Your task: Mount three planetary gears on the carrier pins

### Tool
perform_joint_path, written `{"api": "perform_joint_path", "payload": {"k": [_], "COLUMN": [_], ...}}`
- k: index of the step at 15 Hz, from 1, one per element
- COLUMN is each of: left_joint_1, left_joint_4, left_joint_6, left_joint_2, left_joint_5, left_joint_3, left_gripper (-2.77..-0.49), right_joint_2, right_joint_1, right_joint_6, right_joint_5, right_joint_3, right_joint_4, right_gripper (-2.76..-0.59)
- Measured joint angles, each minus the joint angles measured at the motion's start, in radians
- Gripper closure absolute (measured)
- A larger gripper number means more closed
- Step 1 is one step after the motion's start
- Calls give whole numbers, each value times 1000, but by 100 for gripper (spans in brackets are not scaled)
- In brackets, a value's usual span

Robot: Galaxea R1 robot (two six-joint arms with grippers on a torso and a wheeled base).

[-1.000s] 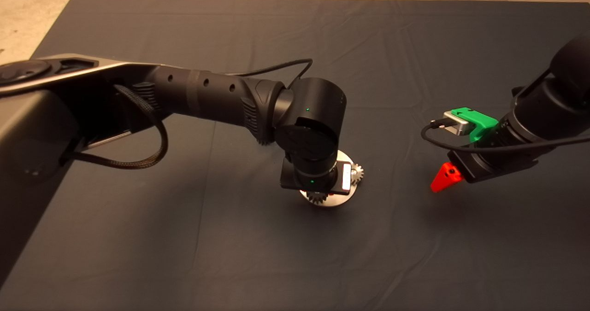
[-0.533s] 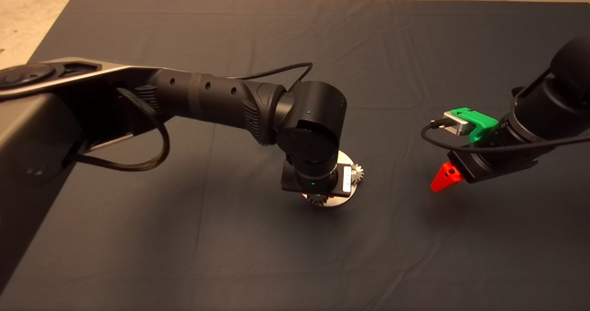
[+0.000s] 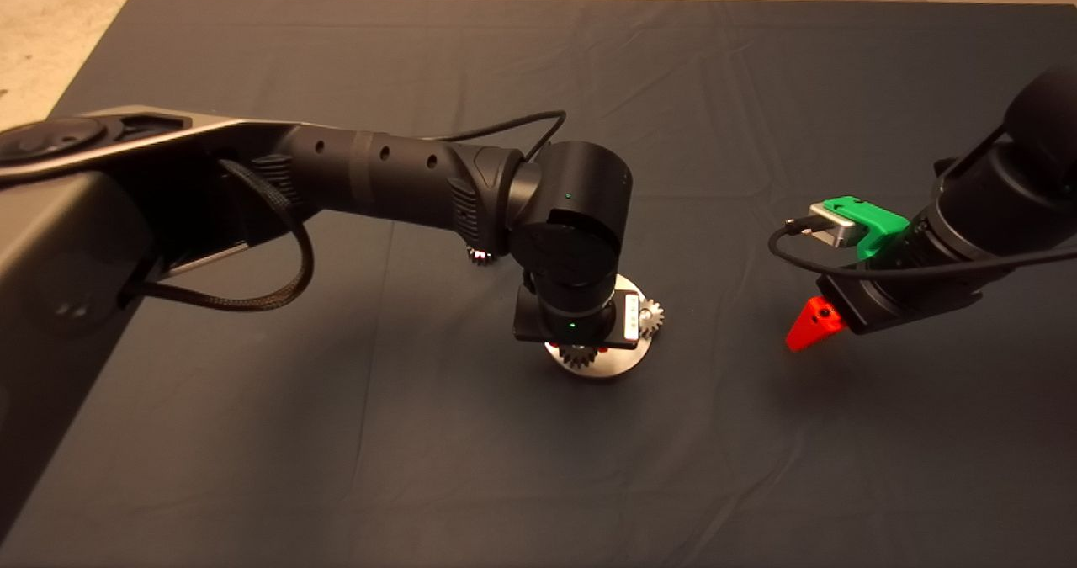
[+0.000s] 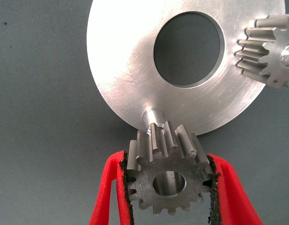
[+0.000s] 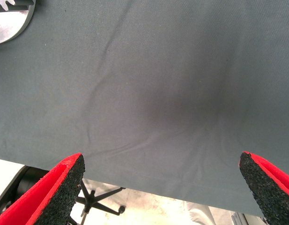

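Observation:
The silver carrier disc [image 3: 618, 364] lies mid-mat, mostly under my left wrist; it also shows in the left wrist view [image 4: 125, 70]. My left gripper [image 4: 167, 187] is shut on a steel gear [image 4: 165, 176], held just above a bare pin [image 4: 152, 114] on the disc. The held gear also peeks out in the head view [image 3: 578, 355]. A second gear [image 3: 651, 315] sits on its pin at the disc's right rim, also seen in the left wrist view [image 4: 270, 51]. The third gear is hidden. My right gripper [image 3: 809, 324] is open and empty, hovering to the disc's right.
The dark mat [image 3: 336, 433] is wrinkled near the right gripper. Bare floor [image 3: 50, 38] lies beyond the mat's far left corner. An office-chair base [image 5: 100, 201] shows past the mat's edge in the right wrist view.
My left wrist has shifted slightly right and away, carrying the gear over the disc. The right arm has not moved.

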Motion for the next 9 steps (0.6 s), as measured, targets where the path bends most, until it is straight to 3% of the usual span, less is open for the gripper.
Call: {"api": "perform_joint_path", "payload": {"k": [9], "left_joint_1": [39], "left_joint_4": [0], "left_joint_6": [17], "left_joint_2": [2], "left_joint_5": [0], "left_joint_3": [-14], "left_gripper": [-60], "right_joint_2": [0], "right_joint_1": [0], "right_joint_6": [0], "right_joint_5": [0], "right_joint_3": [0], "right_joint_4": [0], "right_gripper": [-247]}}
